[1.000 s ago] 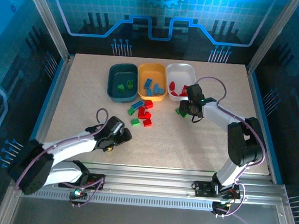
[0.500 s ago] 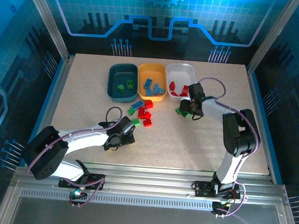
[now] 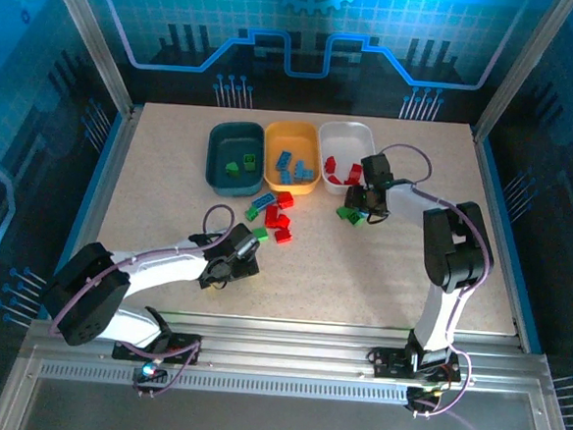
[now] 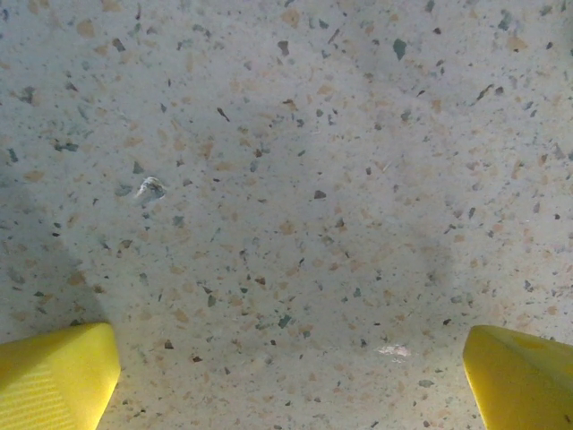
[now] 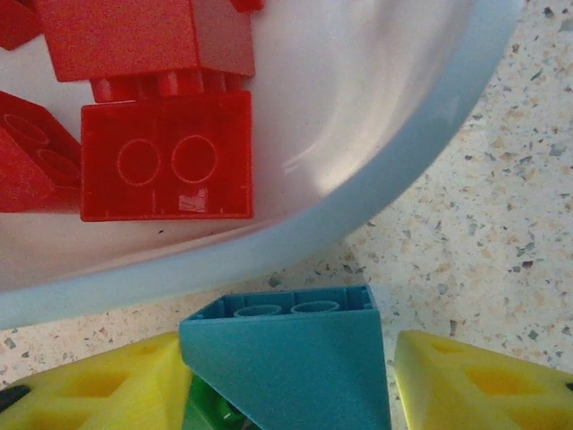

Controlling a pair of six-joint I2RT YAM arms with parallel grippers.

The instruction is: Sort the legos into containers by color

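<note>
Trays [image 3: 347, 127] hold some bricks [image 3: 338, 174]; more lie loose. Left claw [image 4: 286, 345] gapes empty; right claw [image 5: 288, 345] sits apart around a blue brick [image 5: 277, 363].

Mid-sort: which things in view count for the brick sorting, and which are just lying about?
For the job: teal tray, yellow tray, white tray holding red bricks, loose bricks in front of the trays, blue brick at the right tool.

Just there: speckled table, metal rail in front, blue back wall.
</note>
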